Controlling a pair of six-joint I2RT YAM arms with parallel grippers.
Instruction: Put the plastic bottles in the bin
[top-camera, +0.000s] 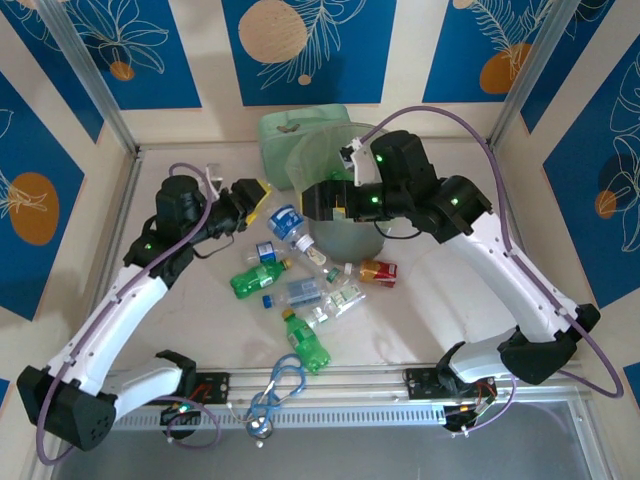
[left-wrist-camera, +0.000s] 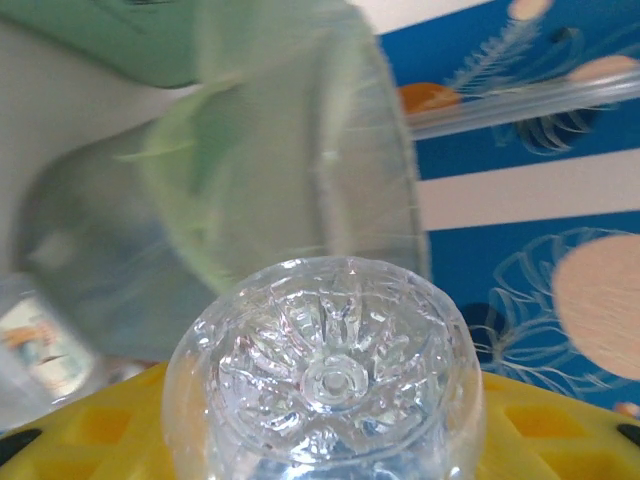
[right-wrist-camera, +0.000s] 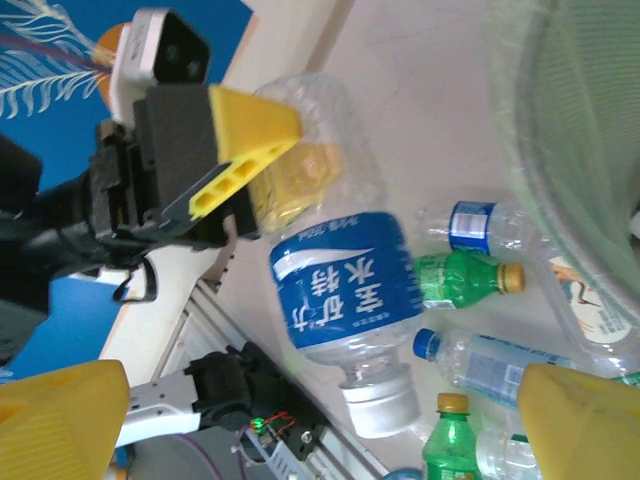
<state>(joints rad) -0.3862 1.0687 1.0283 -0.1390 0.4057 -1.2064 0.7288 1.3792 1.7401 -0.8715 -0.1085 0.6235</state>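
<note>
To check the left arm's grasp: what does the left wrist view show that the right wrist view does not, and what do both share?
Left wrist view: the moulded star-shaped base of the clear bottle, seen end-on, and the mint-green box beyond the bin.
Right wrist view: the left gripper from the side, shut on that bottle above its blue label; its white cap; loose bottles on the table, such as a green bottle.
Both: the held bottle, the translucent bin, the left gripper's yellow fingers.
</note>
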